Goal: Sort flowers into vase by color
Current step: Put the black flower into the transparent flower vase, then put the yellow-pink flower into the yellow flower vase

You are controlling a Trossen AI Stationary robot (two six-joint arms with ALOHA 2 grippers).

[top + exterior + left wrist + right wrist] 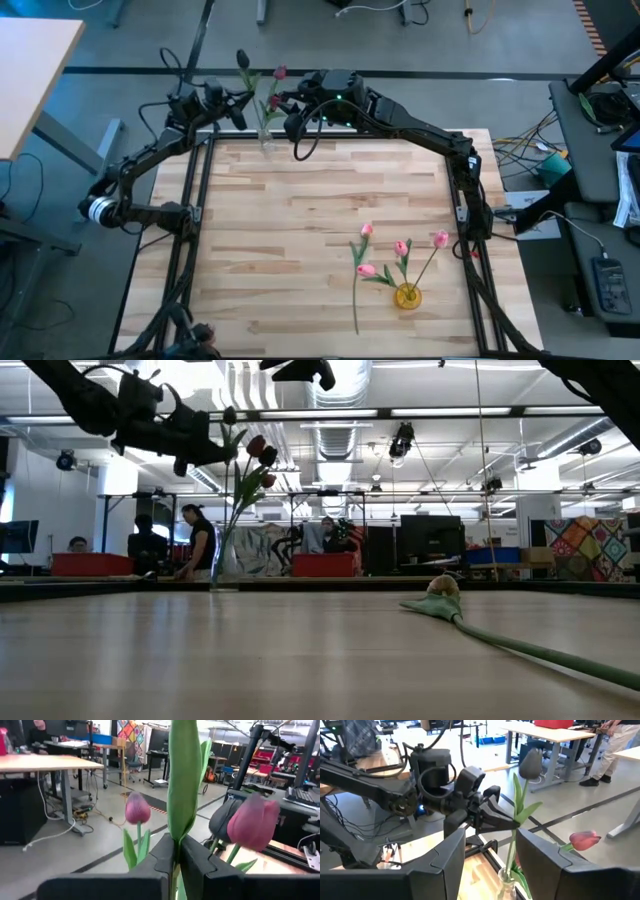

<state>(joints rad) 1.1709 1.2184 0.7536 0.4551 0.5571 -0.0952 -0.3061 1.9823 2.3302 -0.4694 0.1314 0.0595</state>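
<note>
Maroon tulip (182, 795) | clamped in left gripper (176, 855) above glass vase (265, 137) | right gripper (490, 850) part open beside it | no readable writing

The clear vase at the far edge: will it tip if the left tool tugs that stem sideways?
Probably. The vase looks narrow, with tall tulips leaning out above it, so likely top-heavy. The left tool, shut on a stem that seems thin and bendy, may soften small tugs.

Pale matt wood-plank table (300, 230), clear glass vase (266, 138), matt black arms (420, 128).
</note>
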